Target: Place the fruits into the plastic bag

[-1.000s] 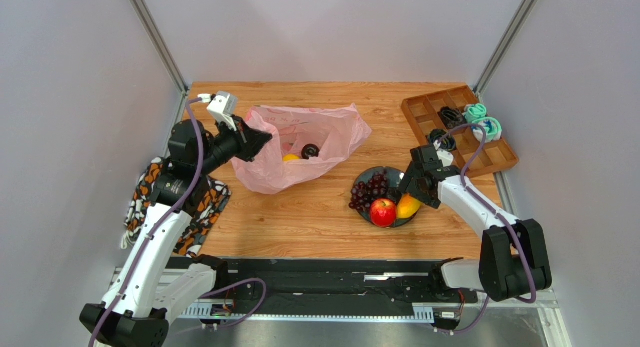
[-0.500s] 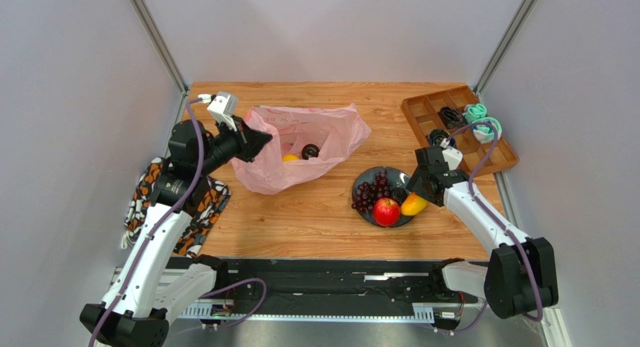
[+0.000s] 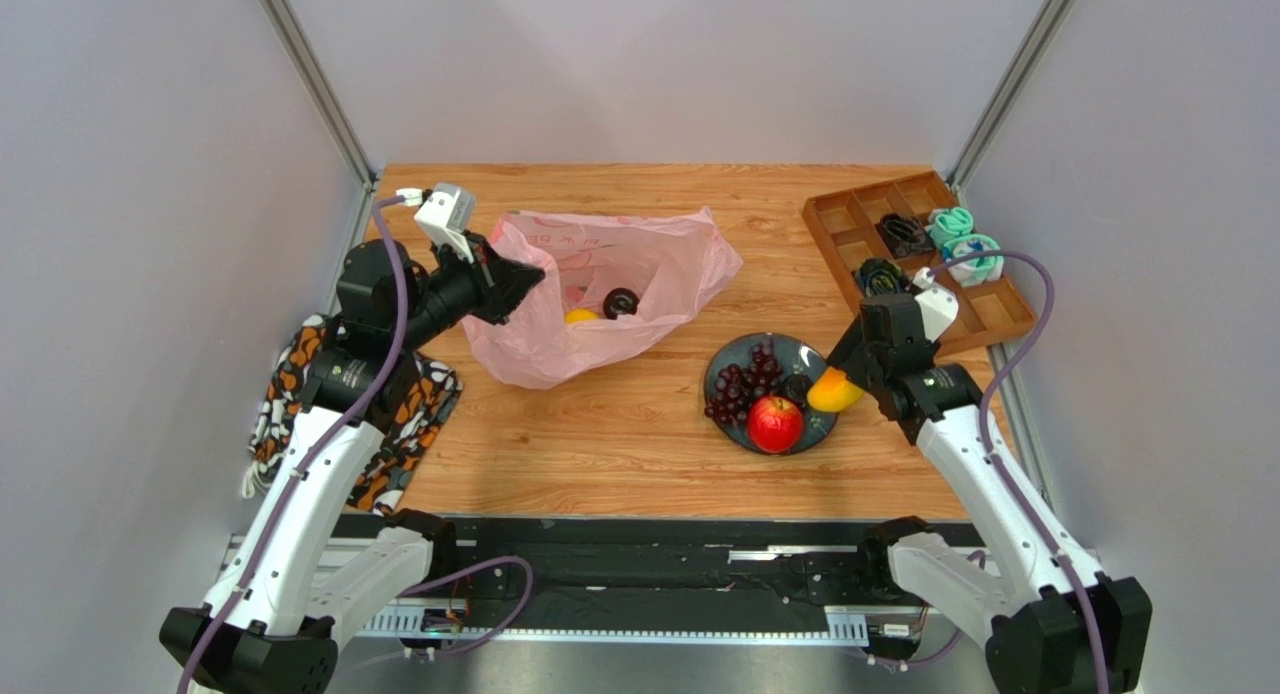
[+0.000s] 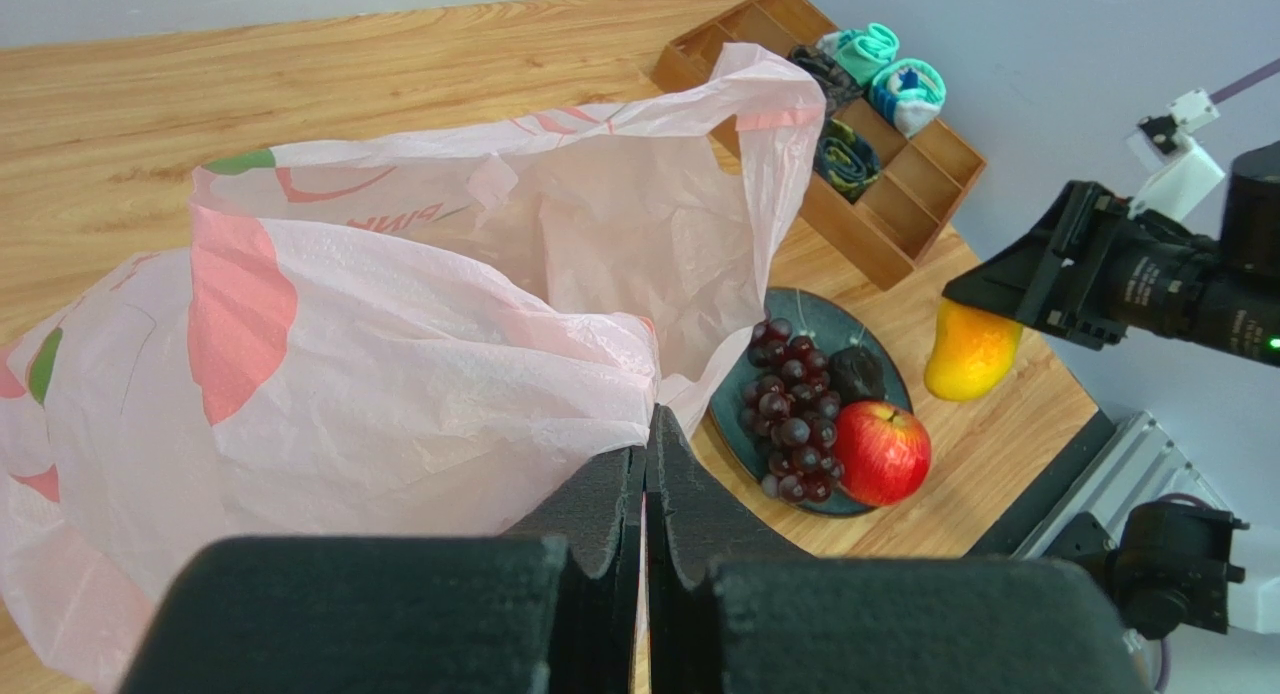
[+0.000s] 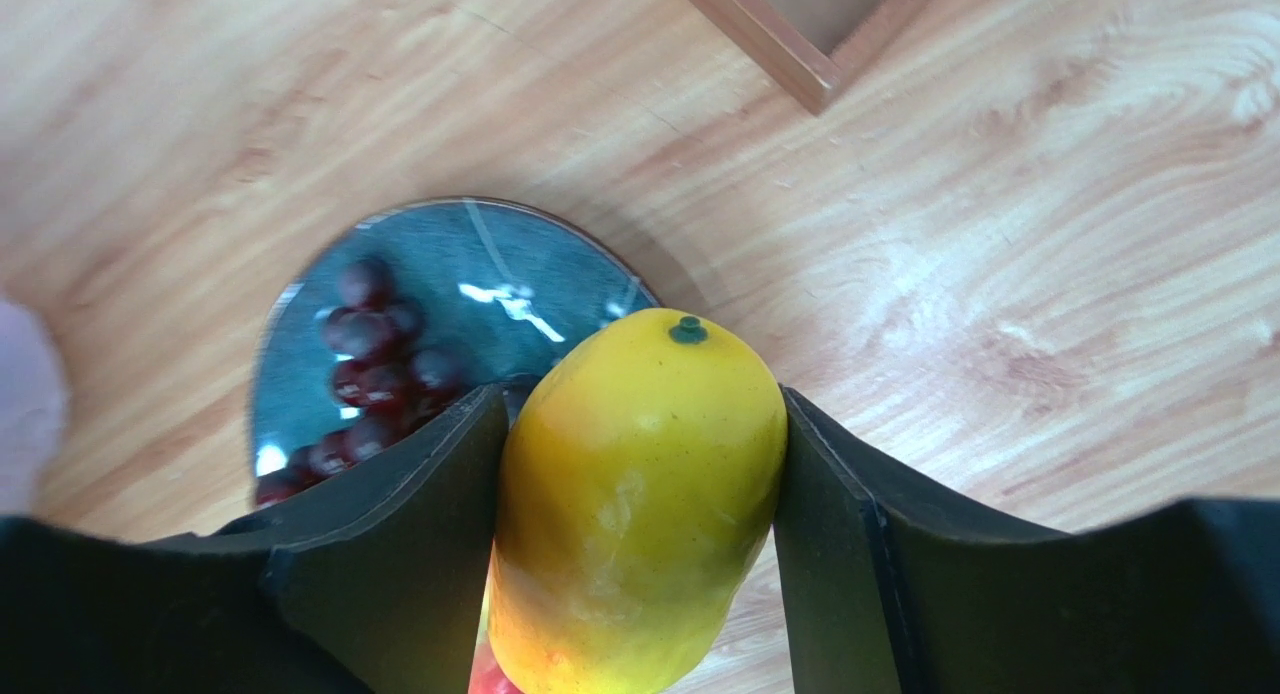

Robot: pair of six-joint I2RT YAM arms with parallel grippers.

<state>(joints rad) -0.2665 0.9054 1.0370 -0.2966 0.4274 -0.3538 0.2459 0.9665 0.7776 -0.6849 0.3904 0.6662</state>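
With my right jaws clamped on the yellow fruit (image 5: 639, 499), just off the plate (image 5: 511, 282) by the counter's right edge, I must next carry it left into the pink bag (image 3: 669, 259) that my left jaws pinch open.

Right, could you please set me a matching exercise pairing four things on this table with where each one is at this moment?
Things:
1. yellow fruit
2. red apple
3. plastic bag
4. teal bundles

Places:
A. in the wooden tray
B. on the dark plate beside the grapes
C. clamped in the right gripper
D. edge pinched by the left gripper

Pairs: 1-C, 2-B, 3-D, 4-A.
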